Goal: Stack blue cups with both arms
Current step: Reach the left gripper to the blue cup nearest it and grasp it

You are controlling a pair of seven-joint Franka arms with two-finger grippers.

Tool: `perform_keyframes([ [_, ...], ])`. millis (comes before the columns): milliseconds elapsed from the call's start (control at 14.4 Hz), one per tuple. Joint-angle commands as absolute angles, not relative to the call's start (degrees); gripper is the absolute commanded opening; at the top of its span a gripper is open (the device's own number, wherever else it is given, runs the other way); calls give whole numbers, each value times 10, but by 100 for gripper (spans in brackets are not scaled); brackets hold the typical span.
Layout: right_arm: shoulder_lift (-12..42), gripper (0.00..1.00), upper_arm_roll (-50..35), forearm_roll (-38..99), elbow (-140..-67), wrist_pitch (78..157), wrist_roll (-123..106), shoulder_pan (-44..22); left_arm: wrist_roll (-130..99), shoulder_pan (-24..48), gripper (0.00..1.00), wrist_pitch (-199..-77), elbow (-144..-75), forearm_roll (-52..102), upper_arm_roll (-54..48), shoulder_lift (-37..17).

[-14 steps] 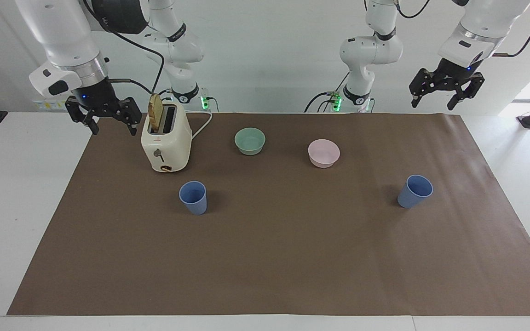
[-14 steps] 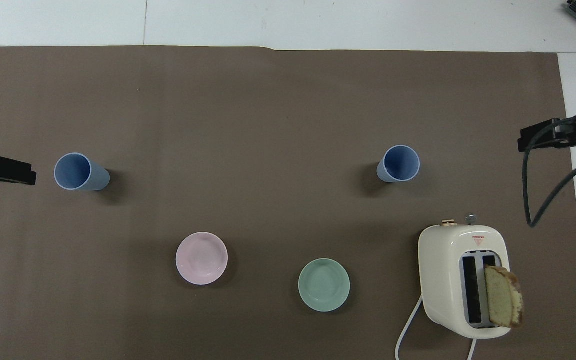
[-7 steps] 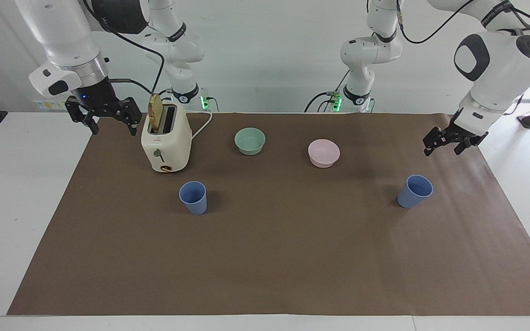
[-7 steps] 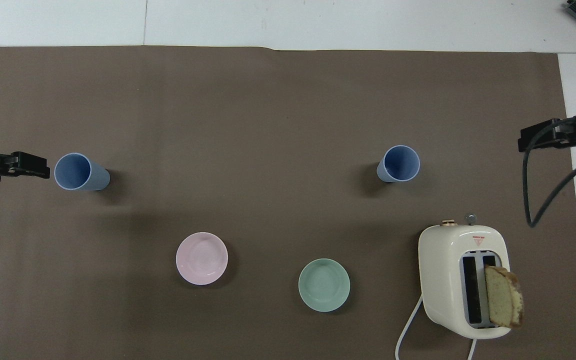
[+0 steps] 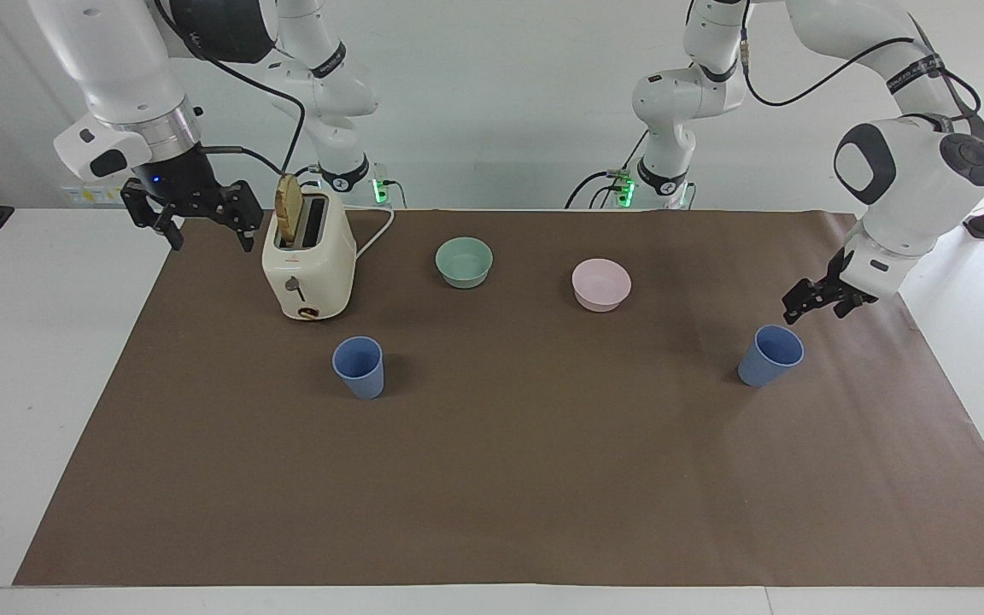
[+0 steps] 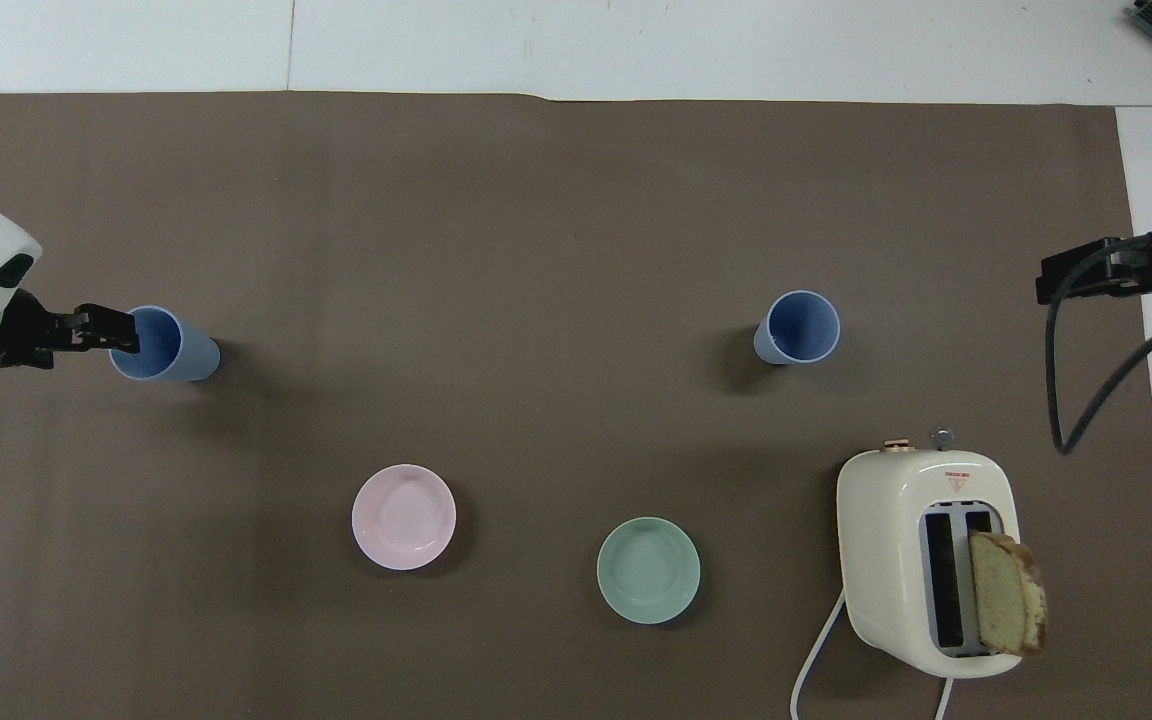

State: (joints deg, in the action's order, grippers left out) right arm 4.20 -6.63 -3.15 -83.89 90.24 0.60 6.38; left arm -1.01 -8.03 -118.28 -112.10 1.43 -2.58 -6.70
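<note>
Two blue cups stand upright on the brown mat. One cup (image 5: pixel 770 356) is toward the left arm's end; it also shows in the overhead view (image 6: pixel 164 345). My left gripper (image 5: pixel 812 312) is open and hangs just above that cup's rim on the side toward the table's end, not touching it; in the overhead view my left gripper (image 6: pixel 121 337) reaches the rim. The other cup (image 5: pixel 359 367) (image 6: pixel 798 327) stands farther from the robots than the toaster. My right gripper (image 5: pixel 206 224) (image 6: pixel 1051 283) is open, raised beside the toaster, and waits.
A cream toaster (image 5: pixel 308 266) (image 6: pixel 926 560) with a bread slice (image 5: pixel 289 209) sticking out stands toward the right arm's end. A green bowl (image 5: pixel 464 261) (image 6: pixel 648 570) and a pink bowl (image 5: pixel 601 284) (image 6: pixel 404 516) sit nearer to the robots than the cups.
My left gripper has come down from high over the mat's end to just above the cup's rim. The right arm and both cups have not moved.
</note>
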Motion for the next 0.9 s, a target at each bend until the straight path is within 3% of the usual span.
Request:
perform_keyframes([
  [0, 32, 100, -69, -25, -850, 910, -1, 70, -17, -91, 100, -1219, -1138, 23, -29, -76],
  [208, 32, 100, -69, -25, -850, 910, -1, 70, -16, -92, 100, -1224, -1143, 24, -29, -83],
  [278, 32, 100, -69, -25, -850, 910, -1, 70, -17, -92, 78, -1225, -1147, 24, -30, -82],
  [416, 32, 100, -69, -25, -850, 910, -1, 70, -16, -92, 19, -1225, -1151, 24, -30, -80],
  [486, 32, 100, -69, -25, -850, 910, -1, 70, -11, -94, 0, -1224, -1151, 25, -30, -80],
  [833, 32, 100, -69, -25, -851, 910, -1, 70, -8, -90, 0, -1220, -1136, 58, -31, -83],
])
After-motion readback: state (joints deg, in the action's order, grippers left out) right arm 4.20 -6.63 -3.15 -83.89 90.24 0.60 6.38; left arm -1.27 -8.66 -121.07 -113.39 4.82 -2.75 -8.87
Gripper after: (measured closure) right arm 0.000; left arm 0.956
